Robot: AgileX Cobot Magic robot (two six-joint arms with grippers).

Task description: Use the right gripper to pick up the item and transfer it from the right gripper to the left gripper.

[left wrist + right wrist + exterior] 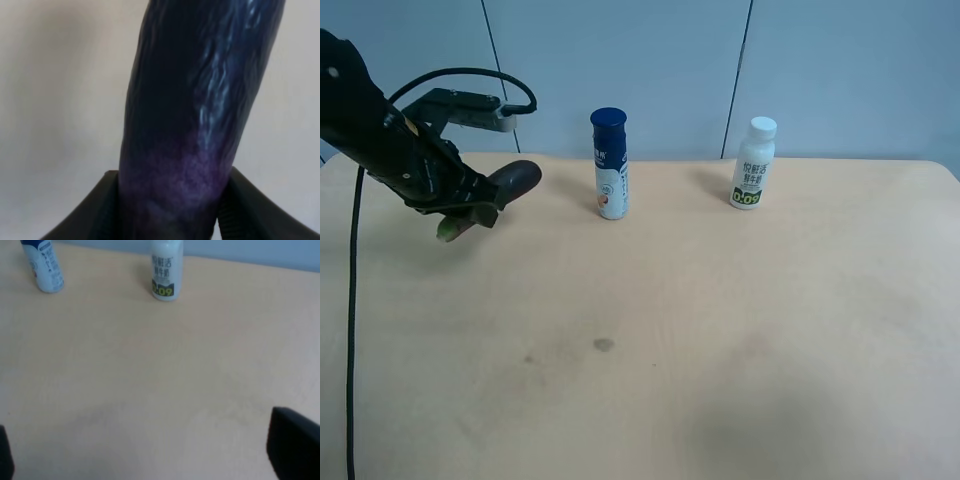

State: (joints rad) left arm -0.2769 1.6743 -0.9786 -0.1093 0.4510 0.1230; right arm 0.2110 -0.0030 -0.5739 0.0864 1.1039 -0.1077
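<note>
The eggplant (510, 183) is dark glossy purple with a green stem end, and it hangs tilted above the table's far left. My left gripper (470, 205) is shut on it near the stem end. In the left wrist view the eggplant (200, 100) fills the frame, with my left gripper (172, 215) clamped around its lighter purple part. My right gripper (150, 460) is open and empty. Only its black fingertips (292, 450) show, at the frame's lower corners, high over bare table. The right arm is out of the exterior high view.
A blue-capped white bottle (609, 165) and a white bottle (752, 165) stand upright at the back of the tan table (720, 330). Both show in the right wrist view: the blue-capped bottle (44, 265) and the white bottle (166, 270). A black cable hangs at the far left.
</note>
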